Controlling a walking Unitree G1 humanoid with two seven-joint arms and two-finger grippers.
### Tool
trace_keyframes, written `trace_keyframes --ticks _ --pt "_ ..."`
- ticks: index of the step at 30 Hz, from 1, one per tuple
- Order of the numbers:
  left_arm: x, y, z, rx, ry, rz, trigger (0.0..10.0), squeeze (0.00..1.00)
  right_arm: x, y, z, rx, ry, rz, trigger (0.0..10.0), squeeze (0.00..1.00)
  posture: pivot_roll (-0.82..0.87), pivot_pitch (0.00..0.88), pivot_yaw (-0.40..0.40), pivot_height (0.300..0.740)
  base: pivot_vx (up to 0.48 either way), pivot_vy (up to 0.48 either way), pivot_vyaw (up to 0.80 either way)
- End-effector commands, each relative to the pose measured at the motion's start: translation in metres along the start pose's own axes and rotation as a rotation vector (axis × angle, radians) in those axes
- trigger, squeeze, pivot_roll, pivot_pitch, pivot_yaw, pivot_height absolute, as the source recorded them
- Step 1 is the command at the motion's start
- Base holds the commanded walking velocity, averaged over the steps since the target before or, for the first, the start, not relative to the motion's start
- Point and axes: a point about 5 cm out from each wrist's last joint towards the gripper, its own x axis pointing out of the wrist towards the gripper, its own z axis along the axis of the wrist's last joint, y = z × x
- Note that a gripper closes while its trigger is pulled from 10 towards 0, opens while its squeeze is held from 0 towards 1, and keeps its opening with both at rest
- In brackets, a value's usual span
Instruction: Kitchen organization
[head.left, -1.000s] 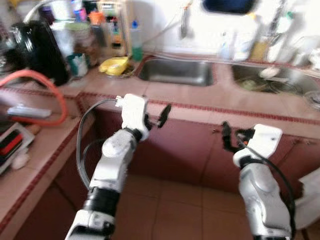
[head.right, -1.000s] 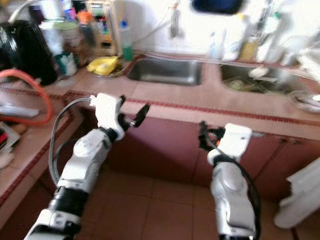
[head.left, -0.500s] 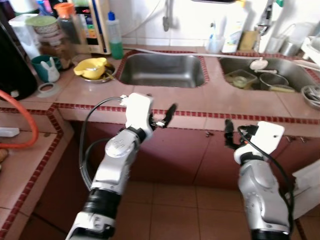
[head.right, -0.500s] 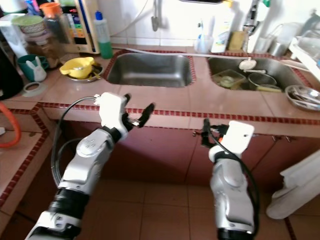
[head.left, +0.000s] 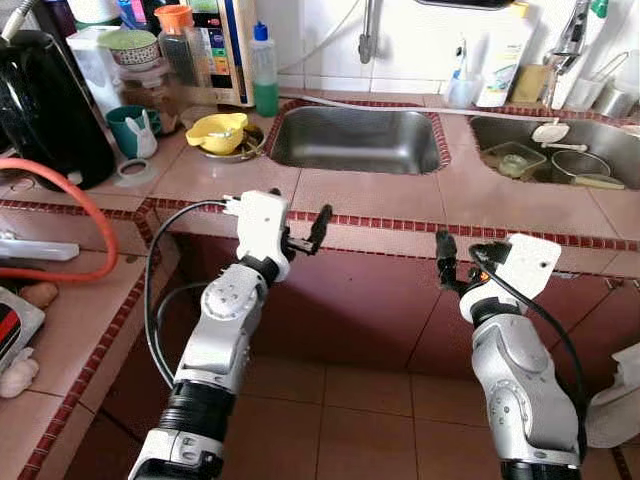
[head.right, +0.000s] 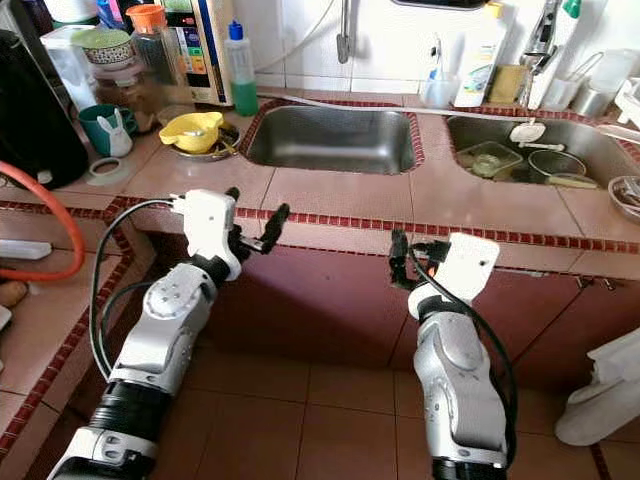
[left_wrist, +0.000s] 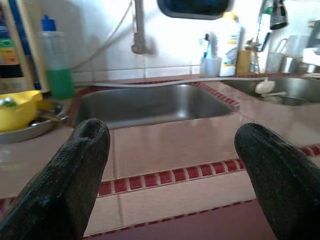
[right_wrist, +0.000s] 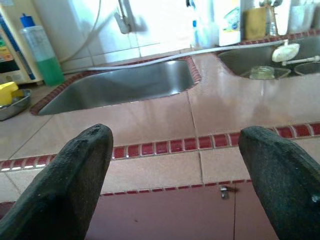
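Note:
I stand before a tiled kitchen counter (head.left: 380, 205) with a red-trimmed front edge. My left gripper (head.left: 298, 222) is raised in front of that edge, open and empty, facing the steel sink basin (left_wrist: 150, 102). Further right, my right gripper (head.left: 461, 262) is held just above the edge, open too, nothing between its fingers (right_wrist: 75, 175). A yellow bowl (head.left: 222, 130) sits on a metal plate left of the sink, beside a green soap bottle (head.left: 264, 75). The second basin (head.left: 560, 160) on the right holds several dishes.
A black appliance (head.left: 45, 110), a teal mug (head.left: 128, 128) and jars crowd the back left corner. An orange hose (head.left: 70, 215) loops over the side counter (head.left: 60, 330) on my left. Red cabinet doors (head.left: 370, 300) stand under the counter, tiled floor (head.left: 350, 420) below.
The whole picture has shifted and sharpened as the camera moved. Both arms keep much the same raised pose, grippers open throughout.

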Motion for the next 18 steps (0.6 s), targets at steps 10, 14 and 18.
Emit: trace_keyframes --ticks 10,14,18 --pt "0.002 -0.006 0.004 -0.032 -0.025 -0.017 10.0 0.0 -0.002 0.002 0.0 0.06 0.024 0.012 10.0 0.0 0.06 0.0 0.023 0.74 0.0 0.0 0.0" --pt "0.002 -0.005 0.008 -0.028 -0.046 -0.022 10.0 0.0 -0.004 0.008 0.008 -0.013 -0.028 0.026 10.0 0.0 0.07 0.0 0.022 0.74 0.0 0.0 0.0" --pt "0.001 0.002 0.018 0.012 -0.102 0.016 10.0 0.0 -0.008 0.011 0.019 -0.101 -0.059 0.015 10.0 0.0 0.07 0.0 0.024 0.74 0.0 0.0 0.0"
